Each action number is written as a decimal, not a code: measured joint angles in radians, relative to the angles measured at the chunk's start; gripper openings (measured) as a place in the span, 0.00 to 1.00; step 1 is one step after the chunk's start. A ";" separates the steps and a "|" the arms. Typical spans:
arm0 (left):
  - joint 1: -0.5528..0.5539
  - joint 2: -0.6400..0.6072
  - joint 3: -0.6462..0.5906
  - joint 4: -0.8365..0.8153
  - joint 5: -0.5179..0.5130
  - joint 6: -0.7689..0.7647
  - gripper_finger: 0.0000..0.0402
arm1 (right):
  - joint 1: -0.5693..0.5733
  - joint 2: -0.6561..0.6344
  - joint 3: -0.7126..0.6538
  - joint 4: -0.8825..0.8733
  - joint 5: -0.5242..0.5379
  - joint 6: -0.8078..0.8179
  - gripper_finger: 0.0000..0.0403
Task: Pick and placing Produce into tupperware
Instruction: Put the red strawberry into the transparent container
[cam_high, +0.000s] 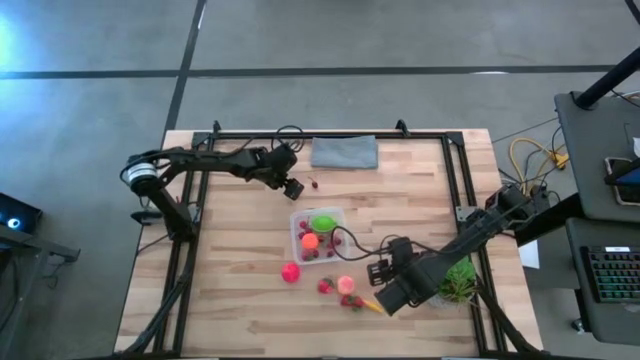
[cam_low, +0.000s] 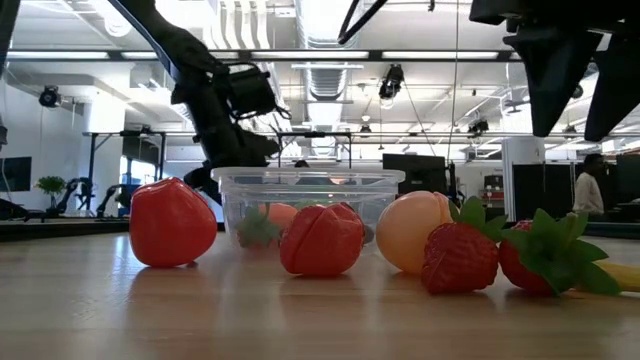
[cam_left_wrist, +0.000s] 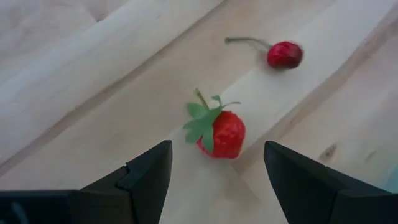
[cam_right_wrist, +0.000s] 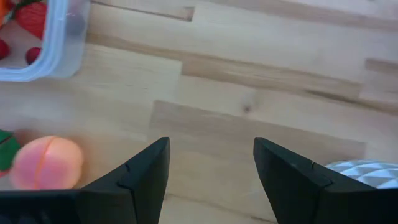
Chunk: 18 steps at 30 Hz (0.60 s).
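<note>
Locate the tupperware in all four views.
High view: tupperware at table centre, green and orange produce inside.
Low view: mid-frame, behind the red fruits.
Left wrist view: not in it.
Right wrist view: a corner.
Shared landmark: peach ball.

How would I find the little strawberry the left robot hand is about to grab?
Start at the folded grey cloth at the far edge of the table, then look just in front of it, beside the left gripper. The strawberry lies between its open fingers. The cherry nearby is round with a thin stem; the strawberry has green leaves.
</note>
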 joint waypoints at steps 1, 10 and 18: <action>0.000 0.008 0.000 0.000 0.007 -0.002 0.60 | 0.000 0.000 0.000 -0.012 0.000 0.000 0.56; -0.004 0.077 0.001 0.046 0.012 -0.005 0.60 | 0.000 0.000 0.000 -0.060 0.003 0.012 0.56; -0.008 0.075 0.006 0.106 0.015 -0.002 0.60 | -0.005 0.000 -0.001 -0.059 0.023 0.033 0.56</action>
